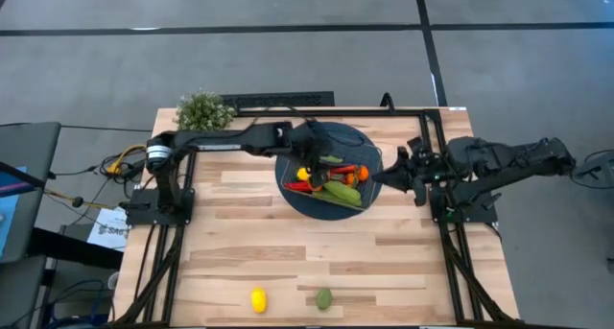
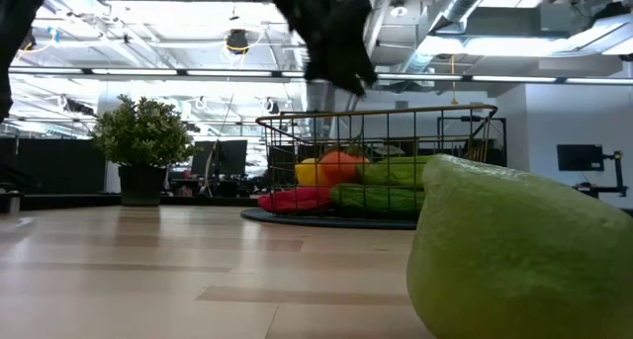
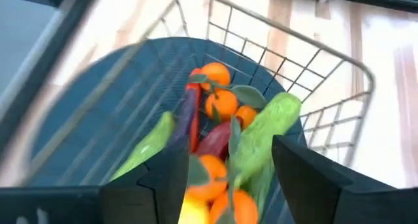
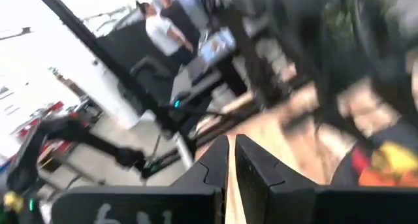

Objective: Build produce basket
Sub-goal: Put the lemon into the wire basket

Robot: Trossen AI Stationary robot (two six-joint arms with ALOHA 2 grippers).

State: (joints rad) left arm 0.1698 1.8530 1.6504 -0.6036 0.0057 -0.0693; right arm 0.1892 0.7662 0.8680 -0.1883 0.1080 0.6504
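The wire basket [image 1: 338, 202] stands on a round dark blue mat [image 1: 357, 140] at the table's middle. It holds produce: green cucumbers [image 3: 264, 129], small oranges [image 3: 221, 101], a red pepper [image 2: 292, 200] and a purple eggplant [image 3: 188, 113]. My left gripper [image 3: 228, 145] hangs open above the basket's left part [image 1: 309, 159], its fingers clear of the produce. My right gripper [image 4: 232, 152] is shut and held level just right of the basket [image 1: 377, 176]. A yellow lemon [image 1: 258, 299] and a green lime [image 1: 324, 298] lie on the table near its front edge.
A bushy potted plant [image 1: 203, 110] stands at the far left corner of the table. The lime [image 2: 519, 255] fills the low view's right foreground. Bare wood lies between the basket and the two loose fruits. People show in the room behind, in the right wrist view.
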